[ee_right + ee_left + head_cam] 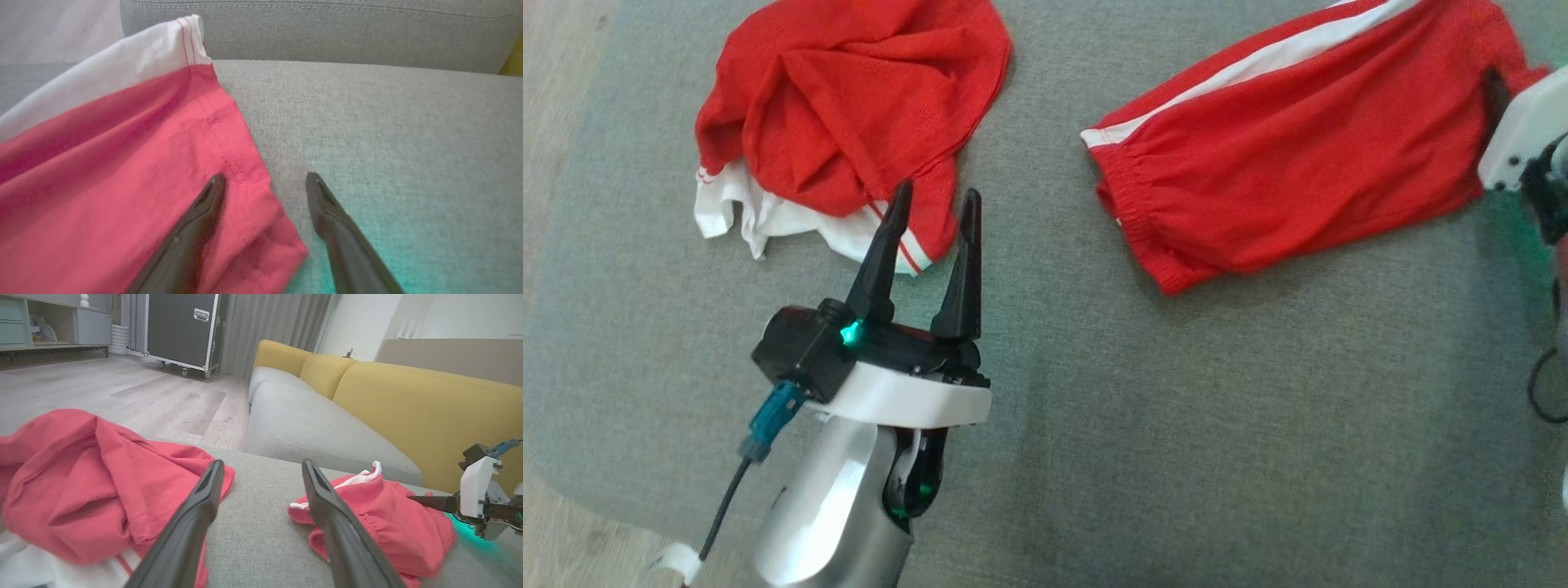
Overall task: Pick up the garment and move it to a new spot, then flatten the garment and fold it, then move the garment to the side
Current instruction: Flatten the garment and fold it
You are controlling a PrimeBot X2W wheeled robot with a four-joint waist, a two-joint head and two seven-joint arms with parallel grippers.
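The crumpled red garment (849,114), white cloth showing beneath it, lies at the far left of the grey cushion (1176,408); the folded red shorts (1298,155) with a white stripe lie flat at its far right. The left hand (937,192) points at the heap's near edge from mid-cushion, fingers wide and empty. The right hand (265,176), also wide, straddles the shorts' stitched hem at the cushion's right edge.

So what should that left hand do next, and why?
Probably ease the left hand forward and close on the crumpled red garment: its fingers are open, tips right at the hem, while the red shorts already lie folded.
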